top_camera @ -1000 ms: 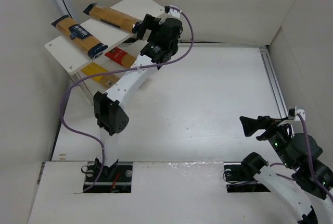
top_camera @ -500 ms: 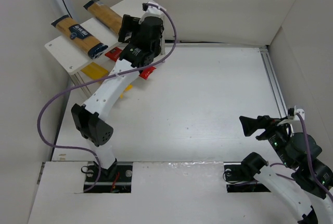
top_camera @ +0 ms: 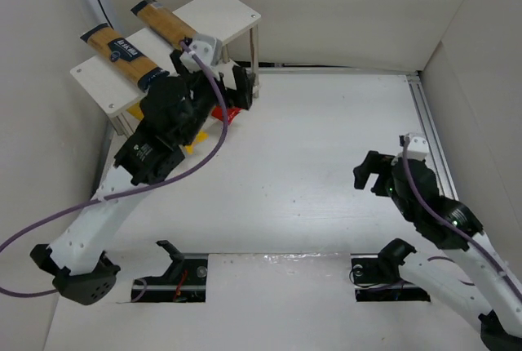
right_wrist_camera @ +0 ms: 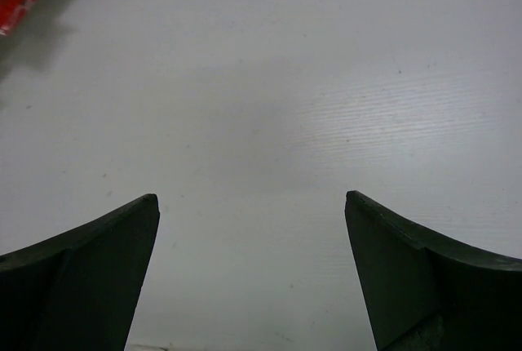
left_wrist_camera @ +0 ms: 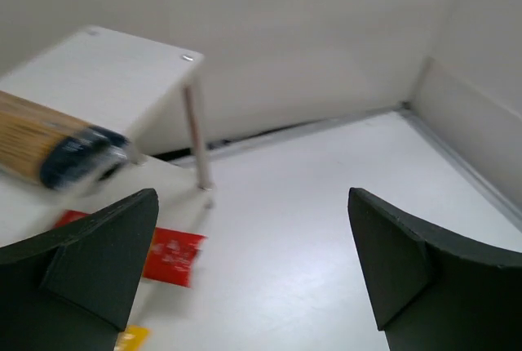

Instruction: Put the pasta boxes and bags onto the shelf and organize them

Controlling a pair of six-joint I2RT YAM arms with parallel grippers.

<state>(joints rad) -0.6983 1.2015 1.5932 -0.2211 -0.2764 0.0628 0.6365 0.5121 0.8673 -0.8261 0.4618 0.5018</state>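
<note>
Nearest the bases, at about 4 o'clock on the table (top_camera: 326,171), the right gripper (top_camera: 369,175) hangs over bare surface. Its wrist view shows the fingers spread wide with nothing between them.

Farther out, at about 10 o'clock, the left gripper (top_camera: 236,90) sits beside the front right leg of the shelf (top_camera: 224,10), also spread wide and empty. In its wrist view the red pack (left_wrist_camera: 167,255) lies at roughly 9 o'clock from the gap between the fingers, close by but not touching them. A sliver of the plain yellow pack (left_wrist_camera: 130,336) shows beyond it at the frame's lower edge. Both lie low under the top board. Whether they rest on the lower tier or partly on the table is hard to tell, since the arm covers most of them from above.

Farthest away, on the top board, the brownish-orange pack (top_camera: 159,20) and the yellow pack with the blue label (top_camera: 122,55) lie side by side, slanting toward 10 o'clock. They sit at 10 to 11 o'clock from the left gripper and well apart from it.

These packs are probably light and stiff lengthwise, with thin, slippery film and brittle strands inside. A grip across the narrow width near the middle should keep a pack from tipping, and light pressure should avoid snapping the contents.
</note>
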